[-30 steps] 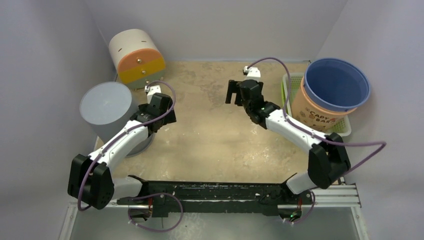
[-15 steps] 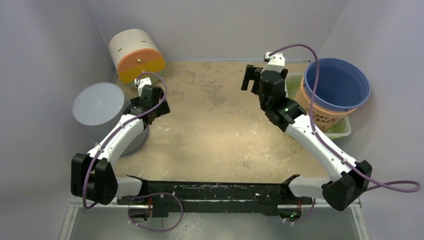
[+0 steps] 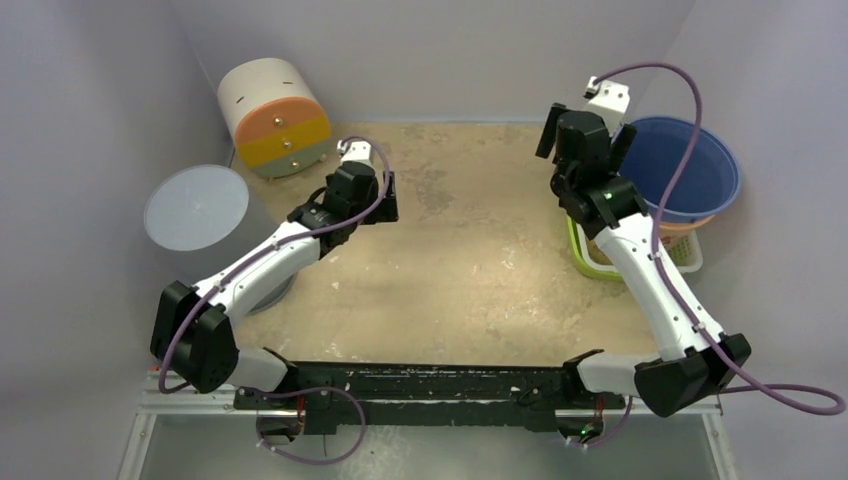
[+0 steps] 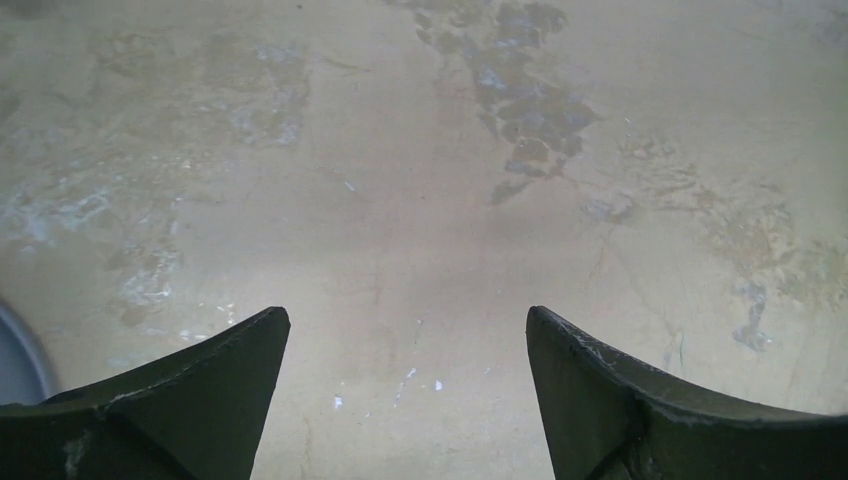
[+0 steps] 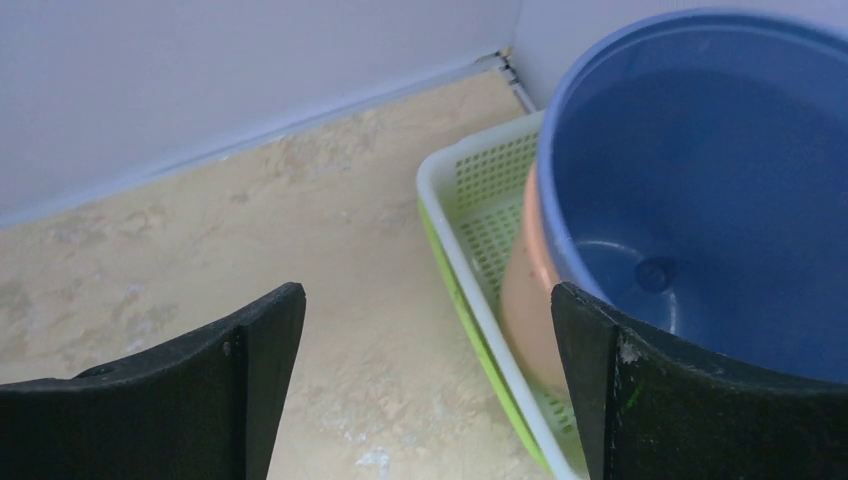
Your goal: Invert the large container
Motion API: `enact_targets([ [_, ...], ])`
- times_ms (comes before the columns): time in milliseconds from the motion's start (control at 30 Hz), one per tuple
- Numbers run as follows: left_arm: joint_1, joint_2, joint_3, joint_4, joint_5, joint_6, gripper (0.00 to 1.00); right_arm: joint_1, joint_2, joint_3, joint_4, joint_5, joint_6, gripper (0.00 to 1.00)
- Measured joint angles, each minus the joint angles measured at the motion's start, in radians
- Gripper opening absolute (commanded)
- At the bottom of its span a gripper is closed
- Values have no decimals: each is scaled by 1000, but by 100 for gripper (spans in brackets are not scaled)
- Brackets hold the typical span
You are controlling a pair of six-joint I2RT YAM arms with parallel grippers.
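A large grey container [image 3: 195, 215] stands at the table's left with a flat closed face up. Its rim just shows at the left edge of the left wrist view [image 4: 12, 350]. My left gripper [image 3: 388, 198] is open and empty, to the right of the container and apart from it, over bare table [image 4: 408, 330]. A blue bucket [image 3: 680, 165] stands open side up, nested in an orange tub [image 3: 640, 235] at the right. My right gripper [image 3: 588, 140] is open and empty, high beside the bucket's left rim [image 5: 428, 310]; the bucket [image 5: 700, 180] fills the right of that view.
The orange tub [image 5: 525, 290] sits in a green and white mesh basket [image 5: 470, 200] against the right wall. A cream, orange and yellow round drawer unit [image 3: 272, 115] stands at the back left. Walls close the table on three sides.
My left gripper has swung right, away from the grey container toward the table's middle. My right gripper has risen and moved right and back, up to the blue bucket's rim.
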Motion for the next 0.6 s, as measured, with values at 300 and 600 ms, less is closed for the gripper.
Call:
enact_targets([
  [300,-13,13,-120,133,71,-8,86,-136,5,85,-88,60,-20,78],
  [600,-68,5,-162,180,78,-11,86,-261,57,93,-129,-51,-30,76],
])
